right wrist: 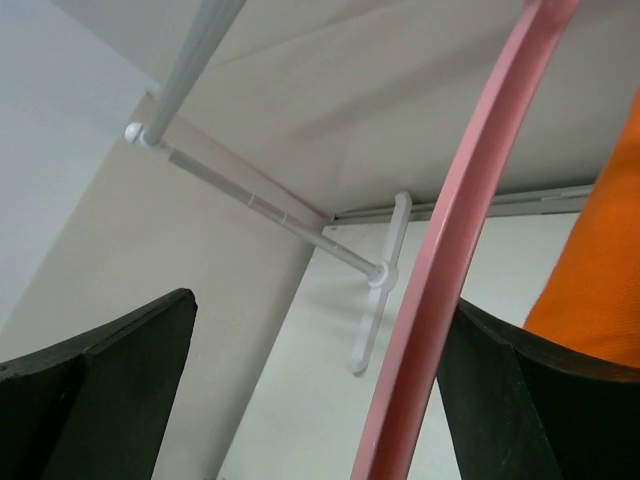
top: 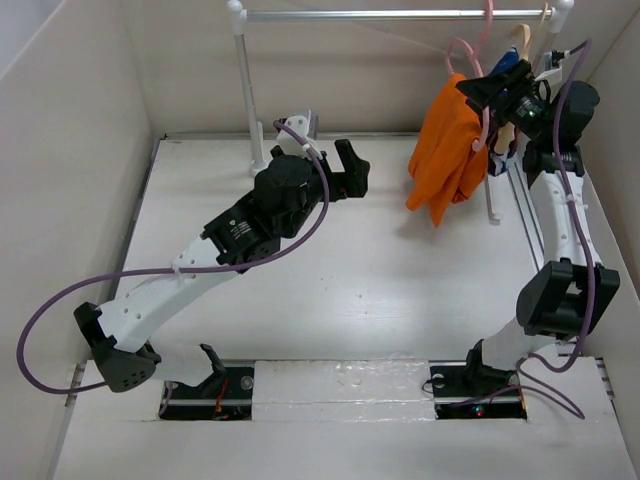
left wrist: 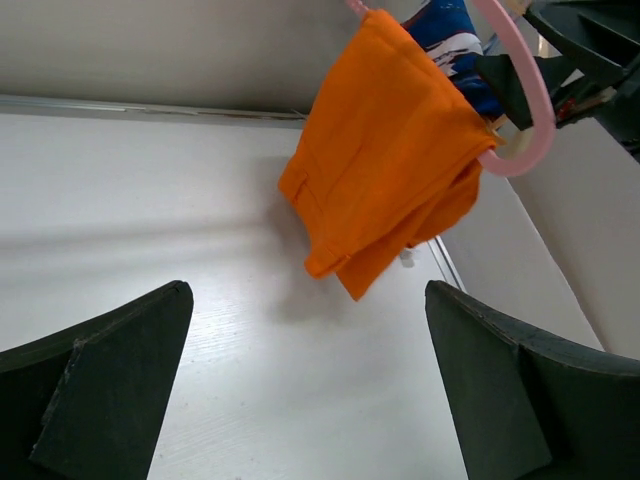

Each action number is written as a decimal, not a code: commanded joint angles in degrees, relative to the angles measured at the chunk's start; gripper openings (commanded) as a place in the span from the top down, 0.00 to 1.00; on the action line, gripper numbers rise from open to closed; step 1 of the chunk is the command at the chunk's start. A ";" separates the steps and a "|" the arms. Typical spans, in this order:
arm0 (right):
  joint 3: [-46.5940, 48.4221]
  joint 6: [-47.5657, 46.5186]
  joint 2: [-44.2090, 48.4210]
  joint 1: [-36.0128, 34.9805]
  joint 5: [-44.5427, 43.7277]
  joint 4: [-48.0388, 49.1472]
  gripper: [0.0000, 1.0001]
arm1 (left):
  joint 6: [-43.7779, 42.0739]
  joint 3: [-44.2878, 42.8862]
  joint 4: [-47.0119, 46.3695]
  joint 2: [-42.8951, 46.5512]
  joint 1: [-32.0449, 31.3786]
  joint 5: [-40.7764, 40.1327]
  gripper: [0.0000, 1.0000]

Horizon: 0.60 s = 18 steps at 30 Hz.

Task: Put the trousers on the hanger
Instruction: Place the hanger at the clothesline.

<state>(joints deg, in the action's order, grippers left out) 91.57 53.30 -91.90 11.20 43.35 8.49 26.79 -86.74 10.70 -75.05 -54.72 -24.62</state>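
Trousers (top: 450,150): soft orange cloth, judged light and limp, prone to slide off a smooth bar. They are seen draped and folded over the pink hanger (right wrist: 460,240), which hangs from the rail (top: 400,14) at the rear right, clear of the table (top: 330,290). If adjustment is needed, a pinch on the thick folded edge is judged best.

Right gripper (top: 482,92): raised to the hanger, jaws released and wide. The pink bar runs between the fingers; contact cannot be told.

Left gripper (top: 352,170): arm extended high above the rear of the table, aimed at the trousers, jaws spread, nothing held.
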 commanded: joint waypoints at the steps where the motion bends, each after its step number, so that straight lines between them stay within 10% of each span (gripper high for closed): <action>1: 3.18 -5.93 4.44 -0.04 0.59 0.90 0.00 | -1.12 -0.62 -0.24 0.52 -0.04 -3.24 0.01; 10: 14.85 -27.14 8.57 -1.96 -16.49 -22.79 0.00 | -0.16 -2.12 1.96 -1.06 1.27 -4.21 0.01; 14: 17.85 -36.59 12.00 -4.87 -33.31 -33.26 0.00 | 8.78 5.07 -1.10 -0.63 17.33 19.79 0.01; 18: 16.27 -40.72 14.55 -4.87 -41.50 -39.05 0.00 | 7.41 7.56 -0.95 0.34 21.06 19.62 0.01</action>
<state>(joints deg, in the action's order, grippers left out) 105.93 20.47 -79.72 6.26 13.72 -24.12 32.62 -79.09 11.07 -76.58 -33.58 -11.27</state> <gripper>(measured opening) 0.999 0.986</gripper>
